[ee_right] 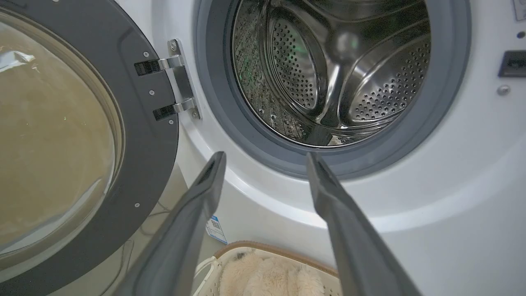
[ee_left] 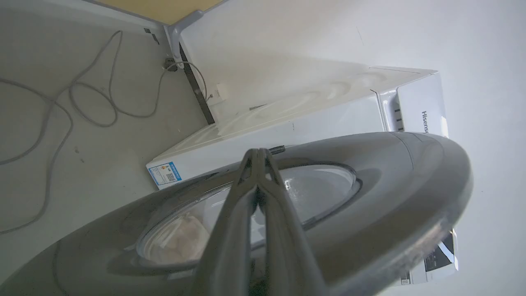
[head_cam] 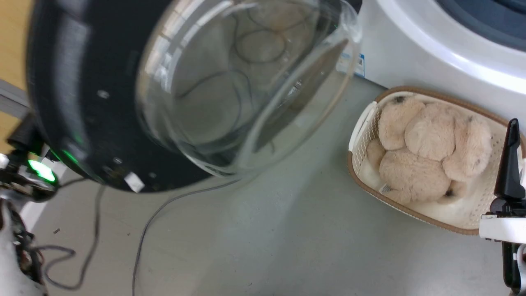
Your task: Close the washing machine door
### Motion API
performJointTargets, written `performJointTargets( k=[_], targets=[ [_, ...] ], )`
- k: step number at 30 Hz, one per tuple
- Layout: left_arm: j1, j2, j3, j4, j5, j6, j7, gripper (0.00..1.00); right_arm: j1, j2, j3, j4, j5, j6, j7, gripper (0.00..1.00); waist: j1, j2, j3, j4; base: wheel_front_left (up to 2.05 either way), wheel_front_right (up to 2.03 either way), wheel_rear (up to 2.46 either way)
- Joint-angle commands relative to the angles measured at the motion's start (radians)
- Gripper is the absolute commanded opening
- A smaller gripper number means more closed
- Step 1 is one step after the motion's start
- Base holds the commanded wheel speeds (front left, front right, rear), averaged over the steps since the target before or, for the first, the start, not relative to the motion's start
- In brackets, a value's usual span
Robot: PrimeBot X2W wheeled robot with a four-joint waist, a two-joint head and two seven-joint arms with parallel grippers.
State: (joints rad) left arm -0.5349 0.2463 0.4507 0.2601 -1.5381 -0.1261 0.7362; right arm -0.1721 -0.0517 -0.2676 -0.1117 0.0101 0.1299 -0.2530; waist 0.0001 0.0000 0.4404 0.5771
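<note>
Left of the round opening, the washing machine door [ee_right: 144, 156] stands swung wide on its metal hinge [ee_right: 181, 78]. Its inner face is turned toward the right wrist camera, well clear of the grey gasket [ee_right: 446, 102]. Behind that gasket the perforated steel drum [ee_right: 370, 90] of the washing machine [ee_right: 452, 197] lies in plain sight.

The right end effector [ee_right: 265, 155] is spread, its two dark fingers apart with nothing between them, pointing at the white front just below the opening. The left end effector [ee_left: 259, 154] is pressed together, fingers flush along their length. It lies across the door's glossy outer face, with the tips at the upper edge of the glass bowl (whether they actually touch the door I cannot tell).

From the head camera the door looms at the upper left, slightly blurred, a black rim around bulging clear glass. On the floor [head_cam: 287, 230] just beside the machine's front sits a white woven basket [head_cam: 359, 135] holding a beige plush toy [head_cam: 427, 152]. Grey cables [head_cam: 141, 232] trail over the floor below the door. A small blue label [ee_left: 164, 174] sits low on the machine's front corner.
</note>
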Motion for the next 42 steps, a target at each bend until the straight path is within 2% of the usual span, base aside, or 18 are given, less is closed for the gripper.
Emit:
performJointTargets(
  k=[1, 15, 22, 31, 42],
  targets=[
    [0.022, -0.014, -0.015, -0.019, 0.006, -0.005, 0.011, 0.0, 0.003, 0.001, 0.0, 0.003, 0.005, 0.001, -0.009, 1.0, -0.0001, 0.0, -0.012, 0.005, 0.0, 0.0, 0.0],
    [0.244, -0.07, -0.23, -0.408, 0.032, -0.005, 0.113, 0.0, 0.021, 0.001, 0.009, 0.045, 0.053, 0.001, -0.009, 1.0, -0.0001, 0.0, -0.117, -0.002, 0.0, 0.0, 0.0],
    [0.295, -0.099, -0.379, -0.519, 0.069, -0.005, 0.117, 0.0, 0.039, 0.001, -0.011, 0.053, 0.084, 0.001, -0.009, 1.0, -0.0001, 0.0, -0.17, -0.019, 0.0, 0.0, 0.0],
    [0.305, -0.118, -0.561, -0.601, 0.113, -0.005, 0.039, 0.0, 0.035, 0.001, -0.003, 0.061, 0.116, 0.001, -0.009, 1.0, -0.0001, 0.0, -0.193, -0.147, 0.0, 0.0, 0.0],
    [0.237, -0.104, -0.732, -0.526, 0.136, -0.005, -0.131, 0.0, 0.021, 0.001, 0.007, 0.069, 0.146, 0.001, -0.009, 1.0, -0.0001, 0.0, -0.188, -0.346, 0.0, 0.0, 0.0]
  ],
)
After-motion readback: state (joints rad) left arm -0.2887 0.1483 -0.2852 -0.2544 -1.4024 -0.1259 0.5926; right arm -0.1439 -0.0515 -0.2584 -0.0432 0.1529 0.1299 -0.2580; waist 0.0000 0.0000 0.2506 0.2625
